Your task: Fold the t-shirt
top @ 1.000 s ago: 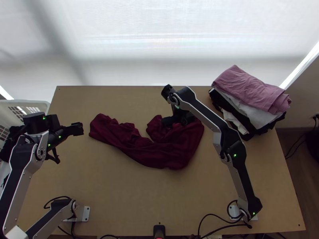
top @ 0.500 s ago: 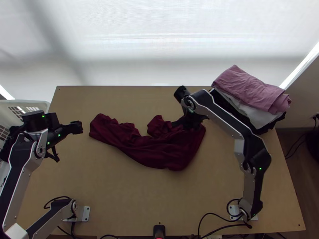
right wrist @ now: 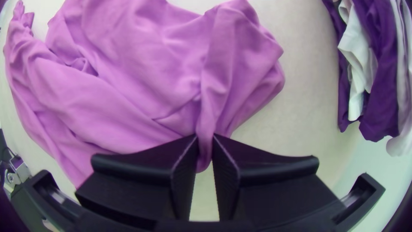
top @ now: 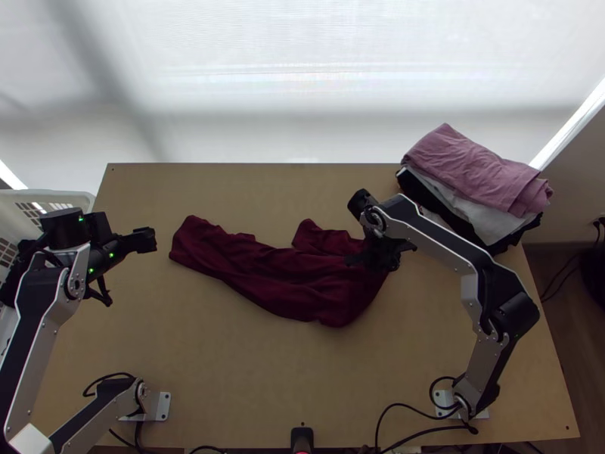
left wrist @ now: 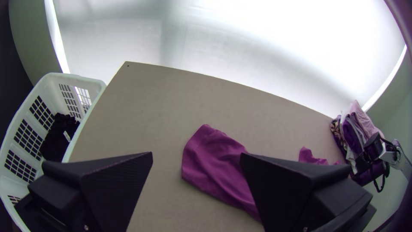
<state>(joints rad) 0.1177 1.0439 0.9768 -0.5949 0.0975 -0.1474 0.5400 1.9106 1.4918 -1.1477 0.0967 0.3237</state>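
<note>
maroon cloth lies long and rumpled across the surface (top: pixel 249 371), the shirt (top: pixel 280 284) stretched from left of the middle to the right of it. its left end tapers, creases run along its length, and the broader right part sits bunched, with a lobe of cloth pointing toward the far edge.

at that right part, the right fingers (top: pixel 359 259) are closed on the shirt, a narrow pleat (right wrist: pixel 209 103) of it pinched between them. loose folds spread out beyond the grip in the right wrist view.

the left fingers (top: pixel 142 242) stand wide apart with nothing between them, raised near the shirt's left end and apart from it. beside the left edge, a white basket (left wrist: pixel 92 80) with slotted walls holds dark cloth (left wrist: pixel 58 139).

near the far right corner rests a pile (top: pixel 476 170) of folded clothes, pink on top, with pale and black layers beneath, part of it reaching past the surface's right edge. pale, light-filled fabric (top: pixel 302 83) hangs behind the far edge, crossed by soft shadows.
</note>
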